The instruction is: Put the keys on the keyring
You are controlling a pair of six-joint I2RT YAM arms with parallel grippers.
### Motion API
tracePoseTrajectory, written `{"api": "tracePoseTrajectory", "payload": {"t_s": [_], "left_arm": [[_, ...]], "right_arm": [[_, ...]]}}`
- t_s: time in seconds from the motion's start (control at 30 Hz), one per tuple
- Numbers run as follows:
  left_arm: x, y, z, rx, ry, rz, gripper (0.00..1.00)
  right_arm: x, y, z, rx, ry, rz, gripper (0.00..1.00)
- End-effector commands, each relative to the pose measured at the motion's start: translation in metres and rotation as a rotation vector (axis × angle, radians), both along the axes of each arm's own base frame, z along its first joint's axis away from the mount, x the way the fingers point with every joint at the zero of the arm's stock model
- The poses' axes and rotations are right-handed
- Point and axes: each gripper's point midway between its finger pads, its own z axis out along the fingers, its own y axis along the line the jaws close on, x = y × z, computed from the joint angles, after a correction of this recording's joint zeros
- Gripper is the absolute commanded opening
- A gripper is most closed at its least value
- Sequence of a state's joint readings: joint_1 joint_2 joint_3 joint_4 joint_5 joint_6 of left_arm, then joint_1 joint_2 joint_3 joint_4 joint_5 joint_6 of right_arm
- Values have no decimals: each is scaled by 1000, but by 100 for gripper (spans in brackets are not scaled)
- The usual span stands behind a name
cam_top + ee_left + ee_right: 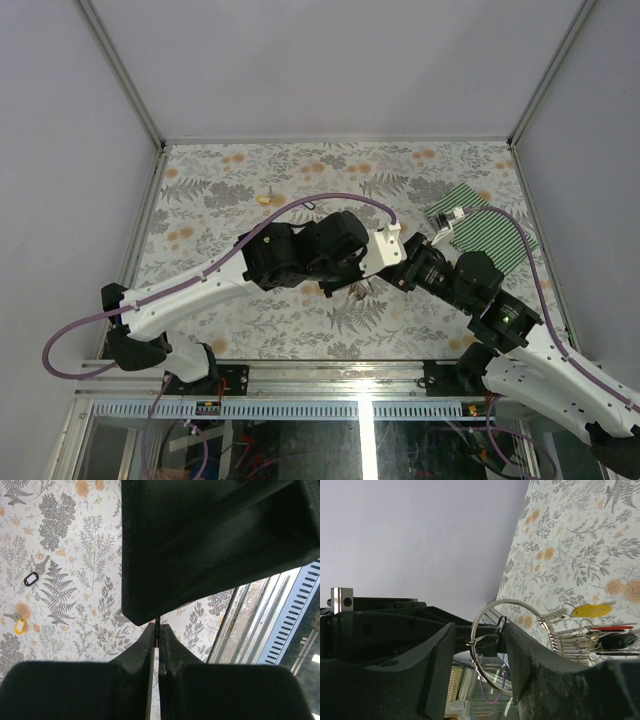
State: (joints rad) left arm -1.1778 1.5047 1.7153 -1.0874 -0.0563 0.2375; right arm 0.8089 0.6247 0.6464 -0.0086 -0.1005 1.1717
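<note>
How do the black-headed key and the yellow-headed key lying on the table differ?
The black-headed key has a dark-rimmed head with a pale centre; the yellow-headed key has a yellow head. In the left wrist view the black one's blade points up-right, the yellow one's up-left. Both lie loose on the floral table.

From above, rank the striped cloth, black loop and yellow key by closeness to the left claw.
1. The black loop, up and to the left of the left gripper.
2. The yellow key, farther left.
3. The striped cloth, off to the right.
</note>
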Motion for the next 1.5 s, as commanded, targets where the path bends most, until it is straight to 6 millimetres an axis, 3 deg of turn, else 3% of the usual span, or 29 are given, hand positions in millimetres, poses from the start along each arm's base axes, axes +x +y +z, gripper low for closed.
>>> {"api": "tracePoseTrajectory", "payload": {"t_s": [0.0,0.47,0.73,0.9,1.03,1.47], "left_arm": [[4,-3,6,-18,-43,-4,0],[7,-3,6,-10,-53,8,0],[9,-3,6,-7,-63,20,0],[11,-3,11,-50,-81,34,20],[10,0,23,-133,-103,47,33],[-7,36,102,-686,-234,114,47]], "right_arm": [[-5,4,30,80,-40,36,49],[-9,21,15,43,-3,125,33],[-13,22,19,57,-6,146,4],[-12,16,27,78,-21,118,0],[-12,11,40,103,-46,93,0],[-14,2,79,258,-84,67,0]]}}
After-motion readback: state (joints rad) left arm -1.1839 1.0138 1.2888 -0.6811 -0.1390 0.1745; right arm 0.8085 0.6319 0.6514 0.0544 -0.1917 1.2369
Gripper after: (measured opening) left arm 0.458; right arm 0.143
